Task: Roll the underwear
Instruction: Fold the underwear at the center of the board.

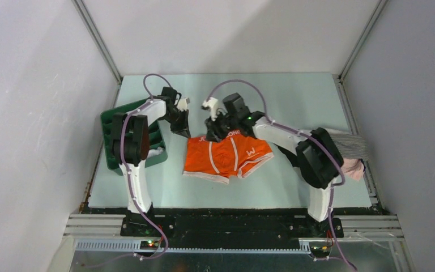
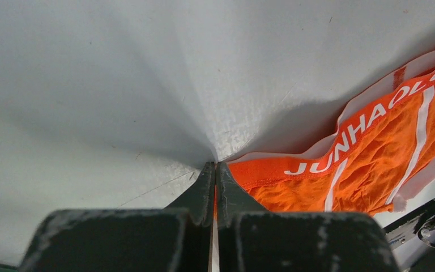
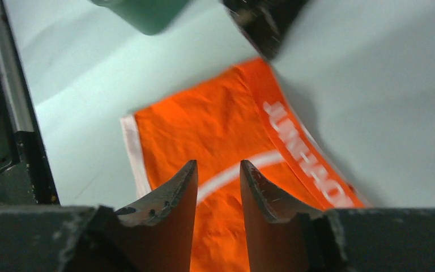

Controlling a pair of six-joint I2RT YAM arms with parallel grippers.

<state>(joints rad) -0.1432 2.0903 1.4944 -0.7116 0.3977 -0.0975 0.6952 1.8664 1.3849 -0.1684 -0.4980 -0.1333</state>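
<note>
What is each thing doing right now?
orange underwear: spread flat, not rolled.
left pincer: shut on the underwear's waistband corner.
right pincer: open, above the underwear.
green basket: upright, left of the underwear.
clothes pile: crumpled, far right.

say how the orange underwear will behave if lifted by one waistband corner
Probably floppy: the orange underwear lies flat and creased, so it should sag from the waistband corner pinched by the left gripper. Likely light, thin fabric. It may slide and bunch on the smooth table if pushed.

White arms (image 1: pixel 137 190), black joints (image 1: pixel 317 158) and fingers (image 2: pixel 198 195), purple cables (image 1: pixel 242 81).
</note>
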